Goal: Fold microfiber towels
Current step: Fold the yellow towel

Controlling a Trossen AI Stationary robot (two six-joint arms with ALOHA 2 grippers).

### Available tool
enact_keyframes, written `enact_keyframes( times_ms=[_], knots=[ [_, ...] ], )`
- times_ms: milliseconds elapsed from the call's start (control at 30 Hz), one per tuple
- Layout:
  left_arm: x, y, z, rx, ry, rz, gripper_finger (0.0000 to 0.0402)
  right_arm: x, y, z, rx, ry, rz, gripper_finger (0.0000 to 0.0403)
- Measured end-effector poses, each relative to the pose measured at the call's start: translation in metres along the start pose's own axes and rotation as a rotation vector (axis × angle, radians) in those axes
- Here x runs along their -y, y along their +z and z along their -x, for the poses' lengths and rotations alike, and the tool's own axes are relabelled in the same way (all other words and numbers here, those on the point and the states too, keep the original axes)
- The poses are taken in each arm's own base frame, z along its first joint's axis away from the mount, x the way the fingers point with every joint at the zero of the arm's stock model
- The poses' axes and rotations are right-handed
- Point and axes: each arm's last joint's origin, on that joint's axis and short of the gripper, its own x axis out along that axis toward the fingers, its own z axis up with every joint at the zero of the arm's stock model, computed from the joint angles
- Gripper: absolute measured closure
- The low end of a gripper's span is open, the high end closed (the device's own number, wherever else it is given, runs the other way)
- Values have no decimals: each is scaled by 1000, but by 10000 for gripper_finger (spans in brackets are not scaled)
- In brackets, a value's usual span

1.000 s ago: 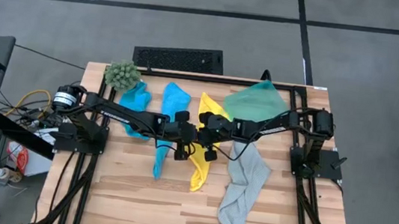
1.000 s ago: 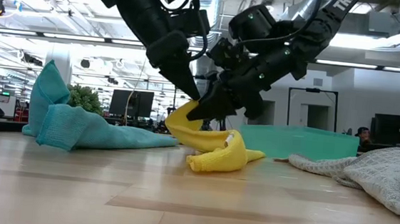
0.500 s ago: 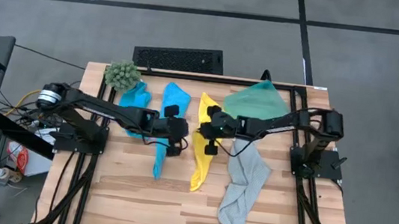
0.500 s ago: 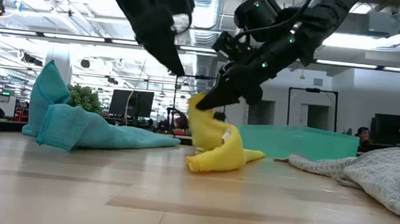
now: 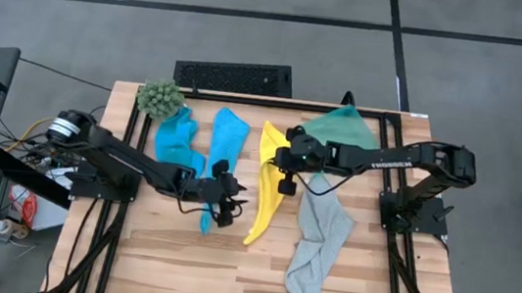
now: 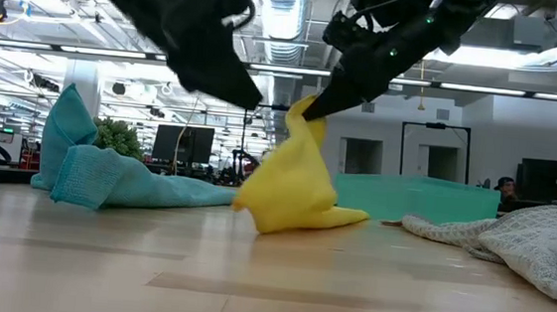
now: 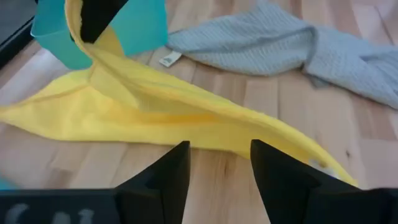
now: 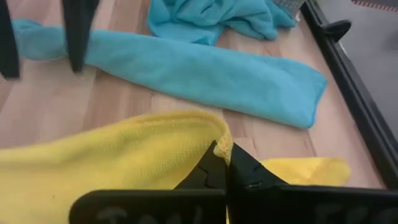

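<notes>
The wooden table (image 5: 228, 261) is a plank top inside a black frame, and its near half is mostly bare boards, the widest open stretch lying in front of the cloths on the left side. The back edge is crowded.

The pale grey towel (image 5: 317, 247) is the biggest cloth, a knobbly weave, lying rumpled on the right and running down to the table's front edge. Behind it at the back right sits the translucent green bin (image 5: 337, 131); I cannot tell what, if anything, is in it.

The yellow towel (image 5: 267, 192) is a long limp strip in the middle of the table. The right gripper (image 8: 222, 163) has its fingers pinched together on the towel's edge partway along its length and holds that part up off the boards, so the cloth hangs in a soft peak in the low view (image 6: 292, 177) while its far end trails flat on the wood.

Two turquoise towels lie left of it: one a straight strip (image 5: 221, 152), the other bunched (image 5: 175, 142) near the back.

The left gripper (image 7: 219, 165) hangs well above the table just beside the yellow strip, fingers spread apart and holding nothing.

A fuzzy green ball plant (image 5: 158, 98) sits at the back left corner.
</notes>
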Motion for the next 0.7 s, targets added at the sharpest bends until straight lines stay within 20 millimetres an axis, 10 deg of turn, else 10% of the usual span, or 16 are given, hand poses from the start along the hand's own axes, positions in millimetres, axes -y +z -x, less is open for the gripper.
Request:
enact_keyframes(
  times_ms=[267, 700],
  knots=[
    [13, -30, -29, -26, -41, 76, 239, -5, -1, -2, -10, 13, -1, 391],
    [44, -35, -19, 15, -120, 165, 214, 2, -3, -2, -22, -2, -11, 391]
  ],
)
